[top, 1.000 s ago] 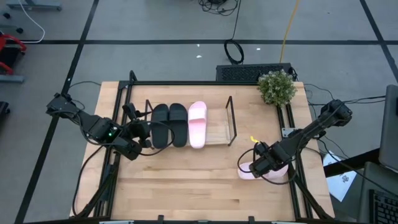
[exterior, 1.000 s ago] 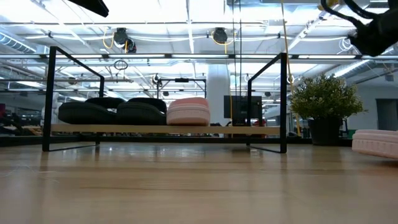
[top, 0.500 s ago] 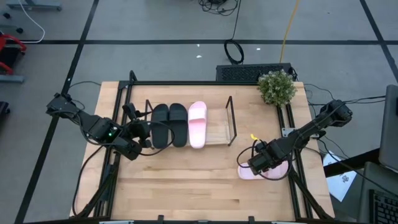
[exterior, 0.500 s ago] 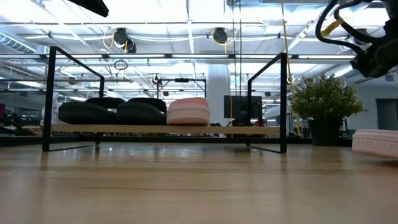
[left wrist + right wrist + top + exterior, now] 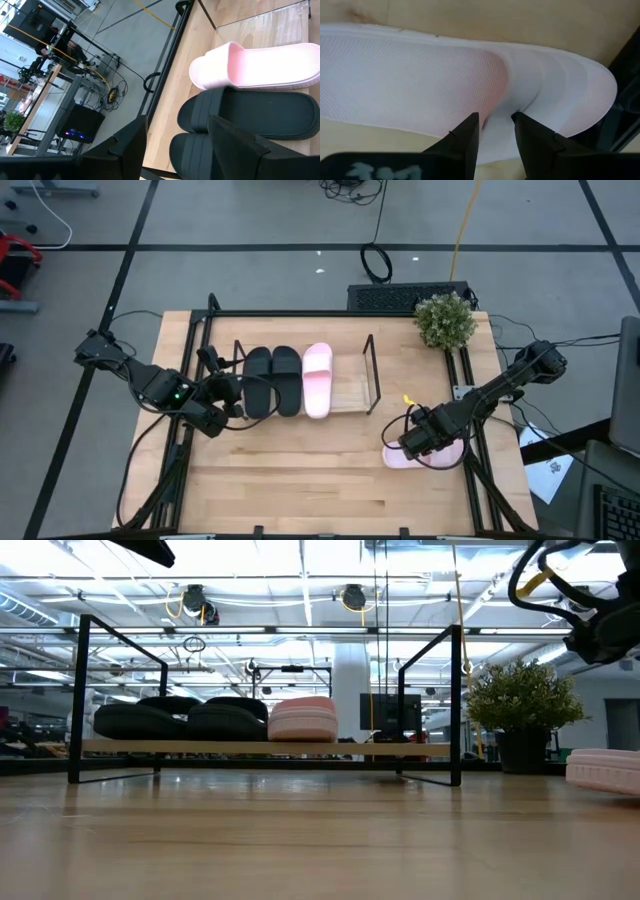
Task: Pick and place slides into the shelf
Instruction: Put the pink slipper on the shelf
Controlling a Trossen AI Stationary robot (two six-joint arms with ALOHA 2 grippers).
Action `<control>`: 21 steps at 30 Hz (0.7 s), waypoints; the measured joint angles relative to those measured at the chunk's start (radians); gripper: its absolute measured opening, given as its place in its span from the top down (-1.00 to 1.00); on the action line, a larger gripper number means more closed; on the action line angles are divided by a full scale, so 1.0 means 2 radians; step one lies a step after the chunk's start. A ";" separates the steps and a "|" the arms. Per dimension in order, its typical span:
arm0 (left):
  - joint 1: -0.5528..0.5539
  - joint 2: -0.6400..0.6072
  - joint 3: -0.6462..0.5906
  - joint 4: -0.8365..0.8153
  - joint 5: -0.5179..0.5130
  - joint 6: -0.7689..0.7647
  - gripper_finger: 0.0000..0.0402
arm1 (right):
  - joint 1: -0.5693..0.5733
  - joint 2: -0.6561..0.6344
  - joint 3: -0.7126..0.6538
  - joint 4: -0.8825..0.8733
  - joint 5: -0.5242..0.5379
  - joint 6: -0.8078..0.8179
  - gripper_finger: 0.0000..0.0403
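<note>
While three slides sit on the shelf (image 5: pixel 350 394), one pink slide (image 5: pixel 448 453) remains at the table's four o'clock, where the right gripper (image 5: pixel 494 131) hovers, fingers parted; the left gripper (image 5: pixel 228 393) waits unclenched.

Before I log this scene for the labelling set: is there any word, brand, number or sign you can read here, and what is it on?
None can be read.
Right gripper: pale marks on its housing at the wrist view's edge, too blurred and cut off to read.
Black slides, pink slide on the shelf, pink slide on the table: no print visible.
Shelf: no label visible.
Room behind, low view: nothing legible.
</note>
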State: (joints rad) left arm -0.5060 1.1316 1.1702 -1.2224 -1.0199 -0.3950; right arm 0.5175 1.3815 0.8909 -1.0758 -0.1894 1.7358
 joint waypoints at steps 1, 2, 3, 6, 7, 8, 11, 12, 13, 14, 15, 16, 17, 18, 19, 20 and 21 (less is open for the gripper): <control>0.000 0.000 0.000 0.000 0.000 0.000 -0.08 | 0.000 0.000 0.000 0.005 0.000 0.003 0.42; 0.000 0.000 0.000 0.000 0.000 0.000 -0.08 | 0.000 0.000 0.000 0.006 0.000 0.005 0.42; 0.000 0.000 0.000 0.000 0.000 0.000 -0.08 | 0.000 0.000 0.000 0.005 0.000 0.005 0.42; 0.000 0.000 0.000 0.000 0.000 0.000 -0.08 | 0.000 0.000 0.000 -0.008 -0.001 0.024 0.42; 0.000 0.000 0.000 0.000 0.000 0.000 -0.08 | 0.000 0.000 0.000 -0.015 -0.006 0.029 0.42; 0.000 0.000 0.000 0.000 0.000 0.000 -0.08 | 0.000 0.000 0.000 -0.024 -0.010 0.033 0.42; 0.000 0.000 0.000 0.000 0.000 0.000 -0.08 | 0.000 0.000 0.001 -0.038 -0.017 0.043 0.42; 0.000 0.000 0.000 0.000 0.000 0.000 -0.08 | 0.000 0.000 0.001 -0.040 -0.018 0.043 0.42; 0.000 0.000 0.000 0.000 0.000 0.000 -0.08 | 0.000 0.000 0.001 -0.041 -0.018 0.043 0.42; 0.000 0.000 0.000 0.000 0.000 0.000 -0.08 | 0.000 0.000 0.001 -0.042 -0.018 0.043 0.42; 0.000 0.000 0.000 0.000 0.000 0.000 -0.08 | 0.000 0.000 0.001 -0.042 -0.018 0.044 0.42; 0.000 0.000 0.000 0.000 0.000 0.000 -0.08 | 0.000 0.000 0.001 -0.045 -0.017 0.047 0.42; 0.000 0.000 0.000 0.000 0.000 0.000 -0.08 | 0.000 0.000 0.001 -0.048 -0.013 0.053 0.42; 0.000 0.000 0.000 0.000 0.000 0.000 -0.08 | 0.000 0.000 0.001 -0.051 -0.010 0.057 0.42; 0.000 0.000 0.000 0.000 0.000 0.000 -0.08 | 0.000 0.000 0.001 -0.055 -0.008 0.062 0.42; 0.000 0.000 0.000 0.000 0.000 0.000 -0.08 | 0.000 0.000 0.002 -0.059 -0.007 0.065 0.42; 0.000 0.000 0.000 0.000 0.000 0.000 -0.08 | 0.000 0.000 0.002 -0.061 -0.007 0.067 0.42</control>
State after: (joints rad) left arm -0.5053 1.1316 1.1694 -1.2226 -1.0206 -0.3941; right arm 0.5179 1.3815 0.8940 -1.1981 -0.2029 1.8701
